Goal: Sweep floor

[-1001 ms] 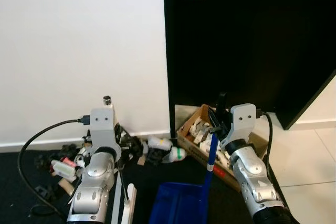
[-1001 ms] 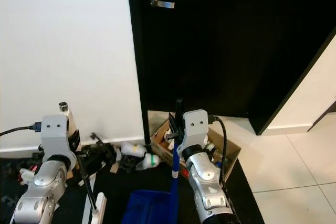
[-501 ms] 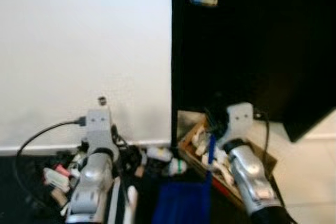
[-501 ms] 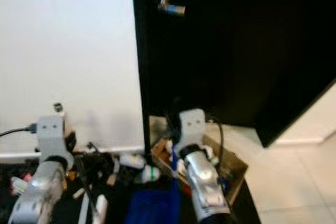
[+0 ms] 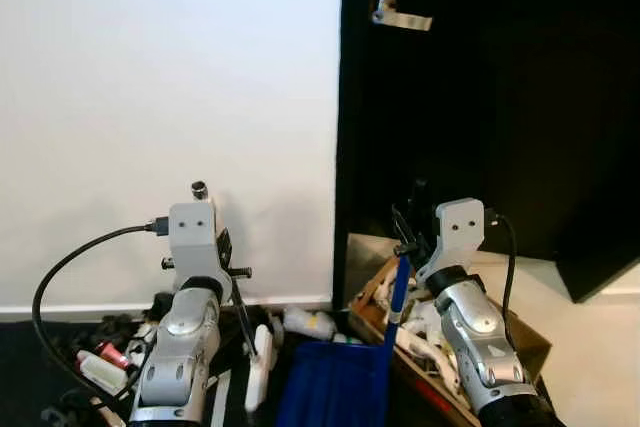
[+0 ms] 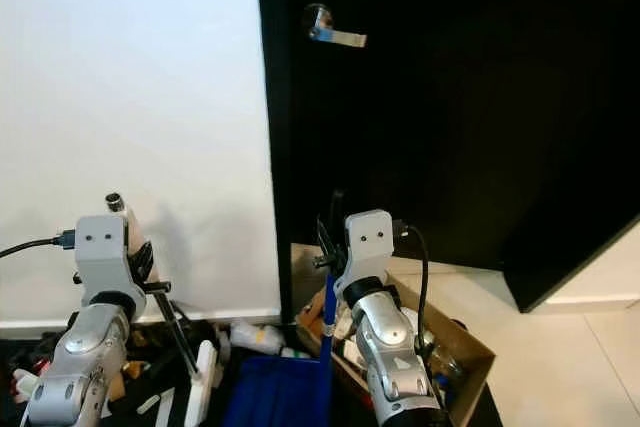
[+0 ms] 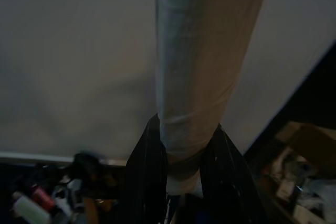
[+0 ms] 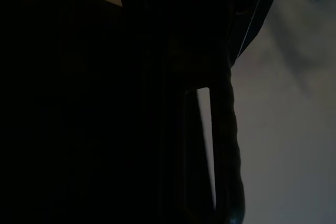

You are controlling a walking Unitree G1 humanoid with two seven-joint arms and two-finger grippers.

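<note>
the left gripper (image 7: 181,166) is closed narrow around a pale broom handle (image 7: 202,61), its two black fingers (image 7: 144,177) pinching the shaft from both sides, which keeps the stick upright and ready to stroke along the foot of the white wall (image 5: 170,77); the right gripper (image 5: 408,245) holds the blue handle (image 5: 397,292) of the blue dustpan (image 5: 330,387), so the pan rests low on the dark floor (image 5: 60,342) between the two arms, seemingly to catch what gets pushed in; litter (image 5: 310,324) lies along the floor's edge at the skirting, by the corner where wall meets black door (image 5: 500,97), with a cardboard box (image 6: 455,347) of rubbish beside the right arm; the head views show both tools and the mess together; the left wrist view shows the clamp on the shaft closely; the right wrist view is very dark, so its grasp is judged from the head views.
</note>
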